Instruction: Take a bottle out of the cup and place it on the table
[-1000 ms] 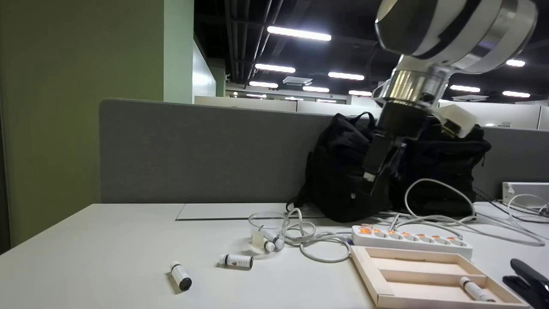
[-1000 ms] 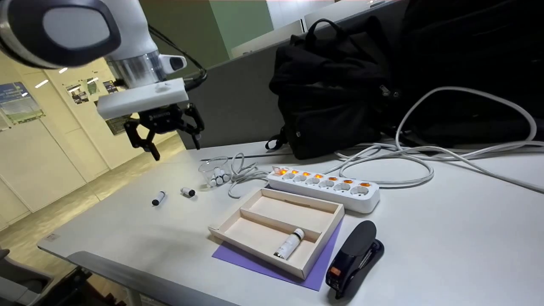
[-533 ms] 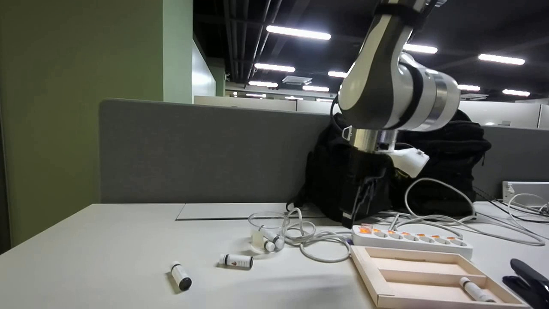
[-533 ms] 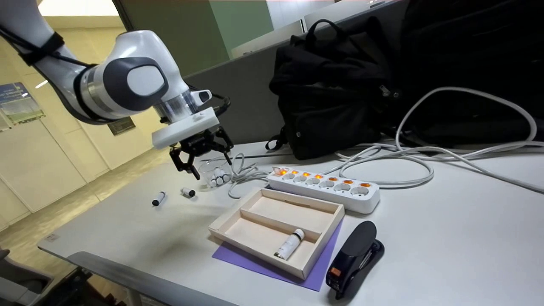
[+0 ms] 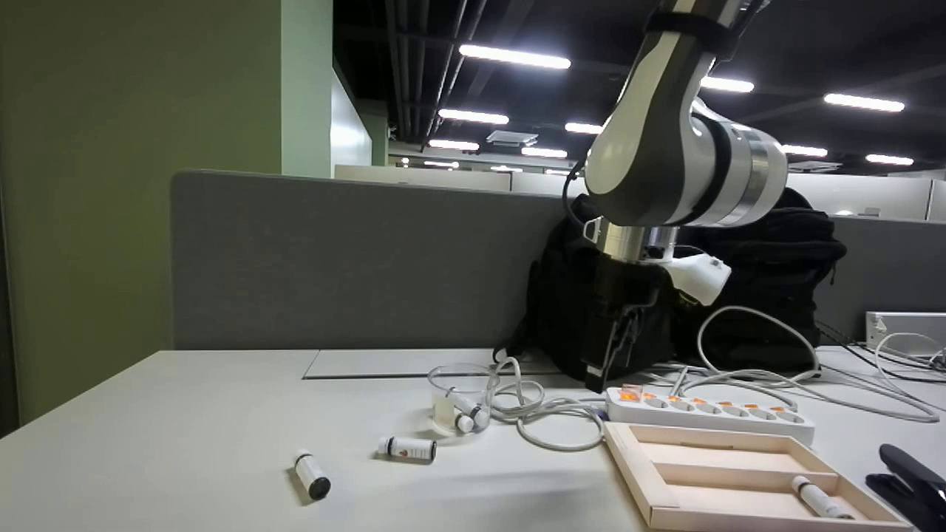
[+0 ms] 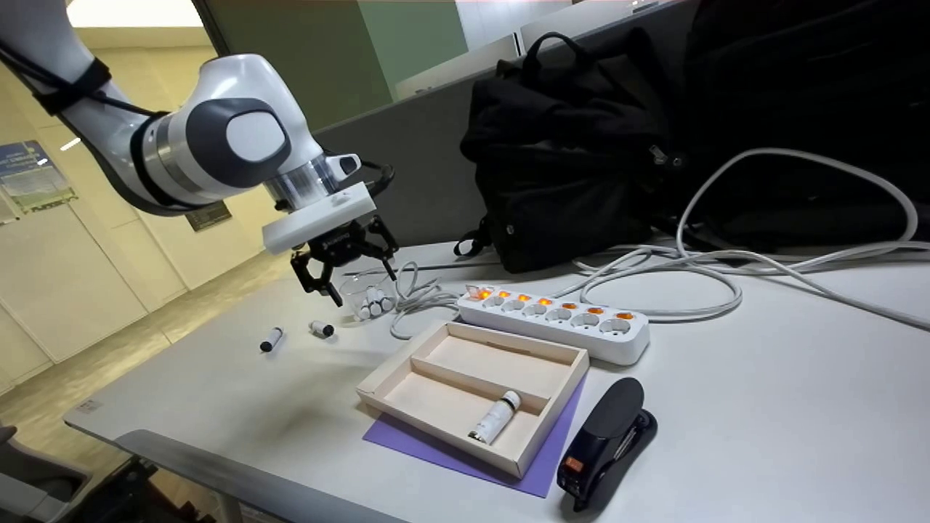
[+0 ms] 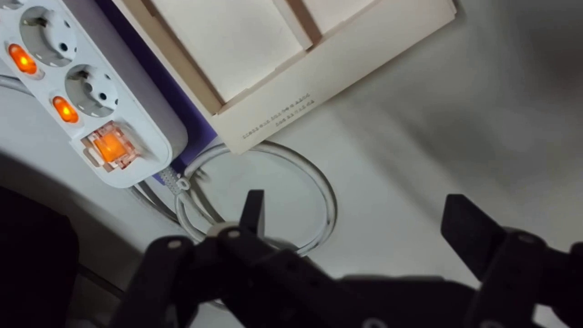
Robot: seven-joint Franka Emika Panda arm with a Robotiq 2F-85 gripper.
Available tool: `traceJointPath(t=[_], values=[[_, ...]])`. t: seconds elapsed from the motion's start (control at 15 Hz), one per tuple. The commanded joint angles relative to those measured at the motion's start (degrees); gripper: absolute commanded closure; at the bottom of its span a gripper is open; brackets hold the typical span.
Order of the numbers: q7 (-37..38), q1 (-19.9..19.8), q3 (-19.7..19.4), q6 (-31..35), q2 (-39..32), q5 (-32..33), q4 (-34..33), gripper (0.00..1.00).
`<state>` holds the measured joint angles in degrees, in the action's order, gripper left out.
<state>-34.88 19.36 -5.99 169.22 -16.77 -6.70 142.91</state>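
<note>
Table (image 5: 170, 443): pale grey-white. Partition (image 5: 355, 266): plain grey. Wall (image 5: 140, 111): olive green. Cup (image 5: 452, 384): clear, faintly whitish. Bottles (image 5: 467, 406) in cup: white, dark bands. Loose bottle (image 5: 408, 449) beside cup: white, black band, black end, one small reddish mark. Farther loose bottle (image 5: 312, 476): white, black end. Tray (image 7: 328, 68): blond wood, darker lettering on one side. Tray bottle (image 6: 496, 417): white, black band. Sheet (image 6: 454, 457) beneath: purple. Power strip (image 6: 552, 323): white, orange switches (image 7: 64, 109). Stapler (image 6: 609, 428): black, orange patch. Backpack (image 6: 567, 152): black. Cable (image 7: 329, 200): off-white. Gripper (image 7: 354, 200): black. Arm (image 6: 211, 138): white, dark-grey panels, silver ring.
</note>
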Motion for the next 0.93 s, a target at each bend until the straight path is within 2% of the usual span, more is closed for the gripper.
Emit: traceJointPath(t=[0.0, 0.2, 0.4, 0.87], values=[[5.13, -7.79, 5.93, -5.33, 0.83, 8.17, -4.07, 0.00], [4.54, -12.14, 10.25, -9.70, 0.39, 10.29, -9.53, 0.00], [0.79, -15.42, 15.16, -11.02, -2.30, 8.53, -15.88, 0.00], [-0.92, -15.64, 21.64, -11.76, -12.86, 9.27, -29.48, 0.00]])
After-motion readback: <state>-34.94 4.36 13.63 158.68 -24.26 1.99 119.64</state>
